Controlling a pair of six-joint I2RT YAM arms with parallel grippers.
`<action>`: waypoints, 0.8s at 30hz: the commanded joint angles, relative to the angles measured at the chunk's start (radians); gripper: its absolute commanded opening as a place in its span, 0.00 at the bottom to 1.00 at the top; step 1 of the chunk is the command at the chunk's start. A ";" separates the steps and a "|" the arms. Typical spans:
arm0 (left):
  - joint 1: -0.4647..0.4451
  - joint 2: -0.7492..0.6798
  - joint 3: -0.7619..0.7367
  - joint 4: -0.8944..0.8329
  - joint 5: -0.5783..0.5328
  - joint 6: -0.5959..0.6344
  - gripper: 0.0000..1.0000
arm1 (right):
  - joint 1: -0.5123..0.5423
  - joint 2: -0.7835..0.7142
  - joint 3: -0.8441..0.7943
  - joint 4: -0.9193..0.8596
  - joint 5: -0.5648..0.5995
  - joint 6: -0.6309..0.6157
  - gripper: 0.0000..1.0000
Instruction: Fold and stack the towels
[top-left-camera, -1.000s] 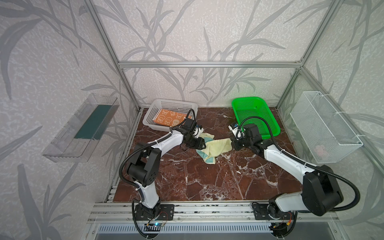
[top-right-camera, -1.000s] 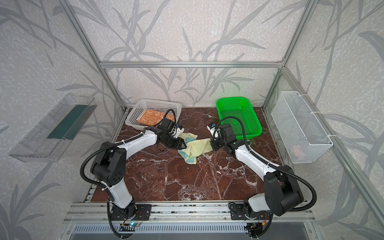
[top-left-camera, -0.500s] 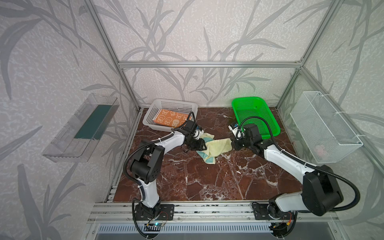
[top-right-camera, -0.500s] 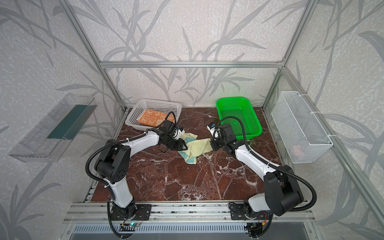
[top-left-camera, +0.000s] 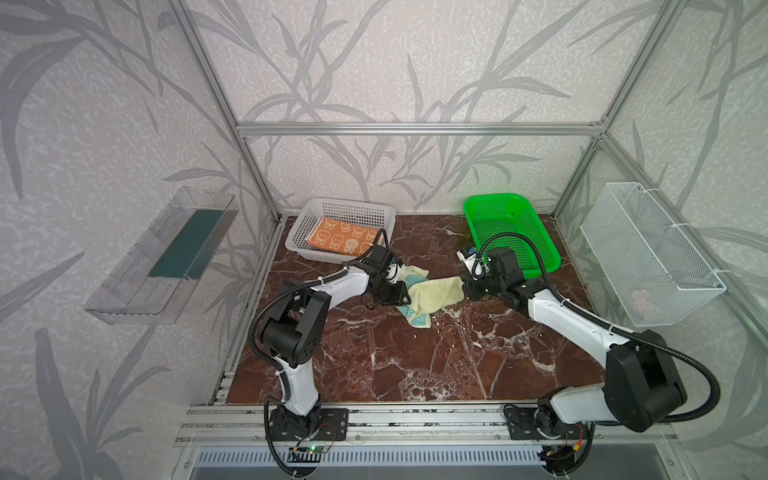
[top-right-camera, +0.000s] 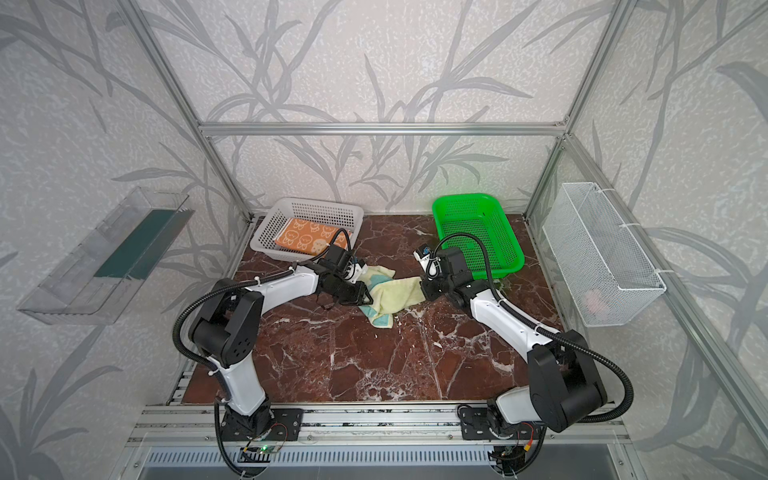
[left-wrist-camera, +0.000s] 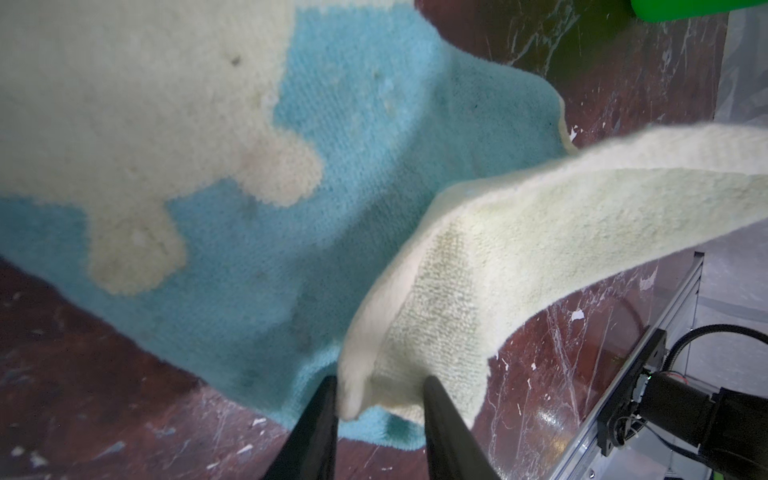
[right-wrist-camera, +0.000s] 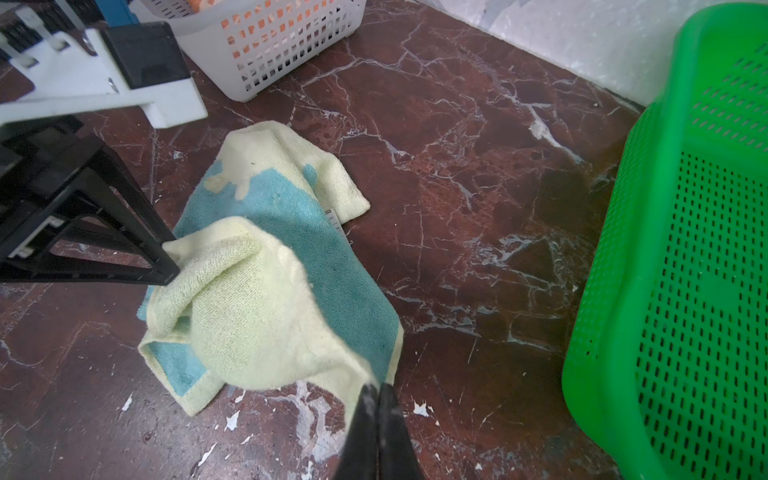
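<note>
Pale yellow towel (right-wrist-camera: 245, 307) stretched between right pincer (right-wrist-camera: 377, 388), clenched on one corner, and left pincer (left-wrist-camera: 378, 390), its jaws straddling another corner, grip uncertain

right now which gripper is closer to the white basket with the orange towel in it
Left. The left gripper is just in front of the white basket, at the yellow towel. The right gripper sits across that towel, beside the green basket.

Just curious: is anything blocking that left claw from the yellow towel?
No. A corner of the yellow towel already sits between the left gripper fingers, jaws not yet tight; the right gripper pinches another corner.
</note>
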 joint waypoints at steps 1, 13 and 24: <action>0.006 -0.008 -0.010 0.015 -0.009 -0.010 0.25 | 0.005 -0.031 -0.005 0.003 0.010 0.005 0.00; 0.007 -0.029 0.020 -0.007 -0.049 0.017 0.00 | 0.005 -0.059 -0.017 -0.002 0.027 0.006 0.00; 0.007 -0.226 0.150 -0.073 -0.251 0.126 0.00 | -0.012 -0.074 0.046 0.031 0.031 0.034 0.00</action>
